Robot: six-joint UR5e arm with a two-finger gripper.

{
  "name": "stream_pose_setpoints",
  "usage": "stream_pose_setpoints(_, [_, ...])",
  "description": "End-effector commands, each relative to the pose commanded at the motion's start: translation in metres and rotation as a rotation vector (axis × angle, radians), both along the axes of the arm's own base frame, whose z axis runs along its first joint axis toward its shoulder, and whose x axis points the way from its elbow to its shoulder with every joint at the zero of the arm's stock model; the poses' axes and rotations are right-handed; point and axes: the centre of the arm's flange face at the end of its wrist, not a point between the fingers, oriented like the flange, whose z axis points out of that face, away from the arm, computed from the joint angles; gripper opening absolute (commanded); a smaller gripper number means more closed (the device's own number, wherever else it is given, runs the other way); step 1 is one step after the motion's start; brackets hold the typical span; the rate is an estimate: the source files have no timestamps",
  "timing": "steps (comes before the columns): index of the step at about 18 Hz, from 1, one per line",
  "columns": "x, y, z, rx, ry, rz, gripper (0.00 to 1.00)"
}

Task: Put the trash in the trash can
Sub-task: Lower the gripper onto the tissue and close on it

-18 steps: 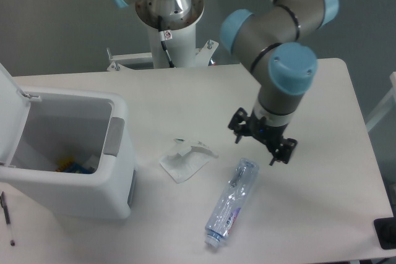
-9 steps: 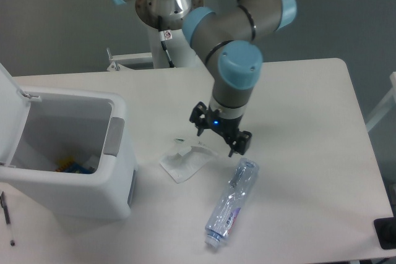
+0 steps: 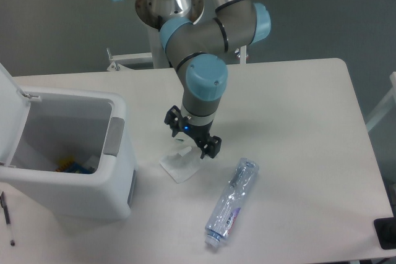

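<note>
White table (image 3: 297, 103), grey floor behind. Gripper (image 3: 192, 138): jaws apart, empty, over packet (image 3: 180, 166) at centre. Packet: light, limp, thin; pinch raised top edge. Bottle (image 3: 231, 202) at 5 o'clock: light, slick. Trash can (image 3: 117, 153) at 9, lid open.

Even, soft overhead light, faint shadows, slightly blurry and low-resolution.

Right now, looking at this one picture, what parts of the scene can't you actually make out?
- Inside the trash can: the front wall hides most of the bottom; only a scrap of blue and orange shows.
- The plastic packet: the gripper covers its upper part, so contact is unclear.
- The bottle label: too small to read.
- The bin's lid: cut off by the left edge.
- A dark object at the right edge: cut off, unidentifiable.
</note>
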Motion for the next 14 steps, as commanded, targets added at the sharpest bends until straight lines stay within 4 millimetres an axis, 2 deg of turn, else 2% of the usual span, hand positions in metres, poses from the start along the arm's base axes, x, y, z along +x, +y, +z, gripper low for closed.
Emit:
stream_pose_setpoints(5, [0.014, 0.006, -0.019, -0.011, -0.008, -0.017, 0.90])
stream_pose_setpoints(8, [0.018, 0.012, -0.024, -0.008, 0.001, 0.008, 0.77])
stream_pose_setpoints(9, [0.018, 0.013, -0.024, -0.010, 0.002, 0.013, 0.67])
stream_pose_setpoints(12, [0.017, 0.014, -0.025, -0.012, 0.002, 0.025, 0.26])
stream_pose_setpoints(14, [0.017, 0.014, -0.024, -0.012, 0.004, 0.025, 0.05])
